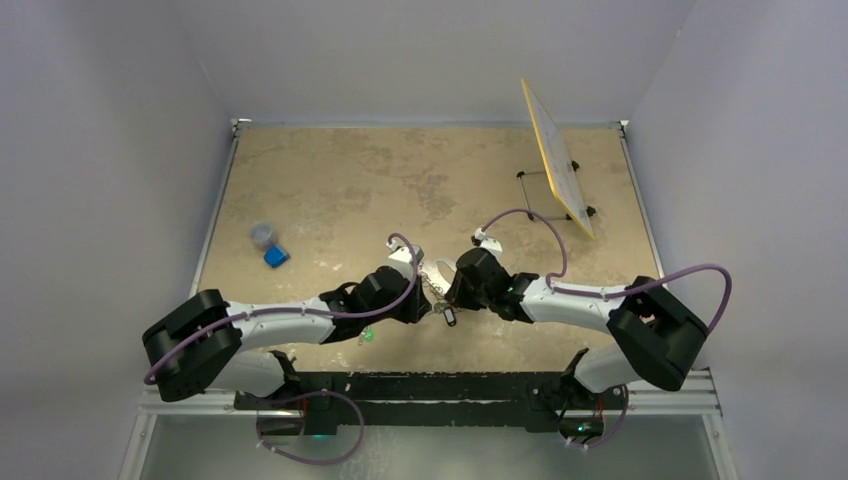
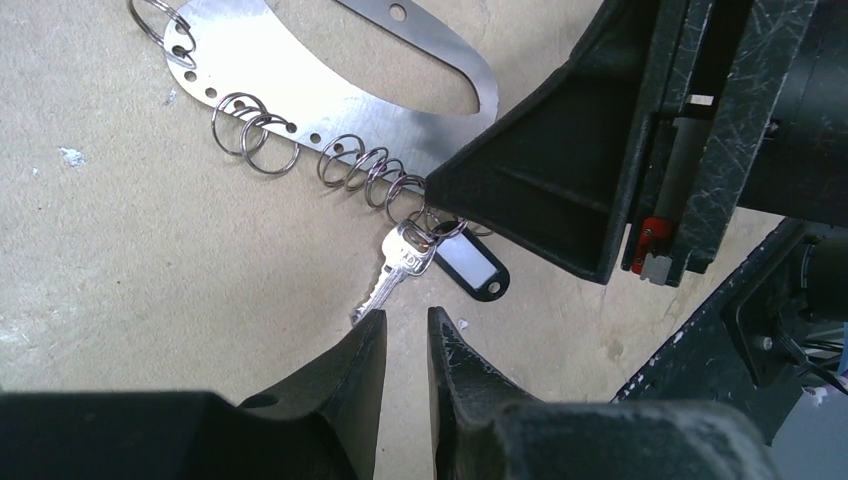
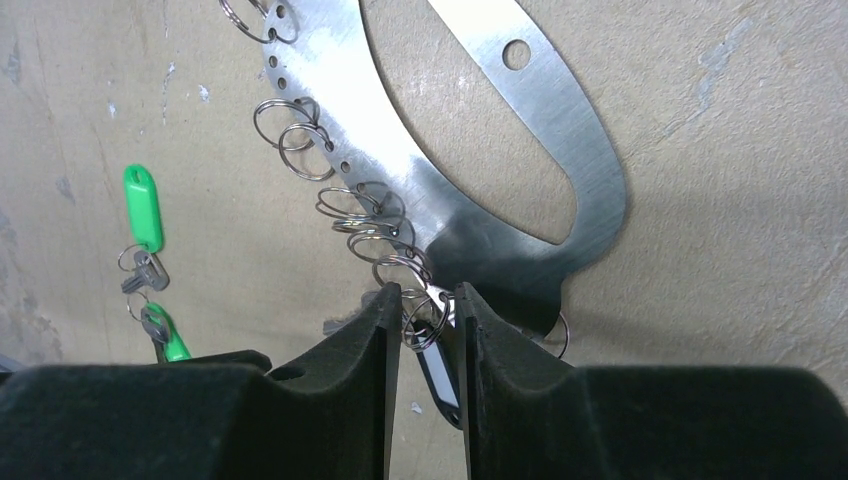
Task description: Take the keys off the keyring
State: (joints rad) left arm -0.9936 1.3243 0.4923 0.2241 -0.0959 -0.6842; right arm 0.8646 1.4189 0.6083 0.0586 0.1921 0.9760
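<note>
Though ring-strung, keyring [image 3: 310, 50] flat, steel.

The tan, blotchy counter [image 1: 330, 170] fills the middle of the top view, with pale walls [image 1: 100, 150] on three sides. At upper right a yellow board [image 1: 557, 165] stands tilted on edge. Left of centre a small greyish cup [image 1: 262, 235] sits just beside a blue block [image 1: 276, 257]. At the left of the right wrist view a small bunch [image 3: 148, 268] lies flat: two green tags with grey keys and rings between them.
</note>
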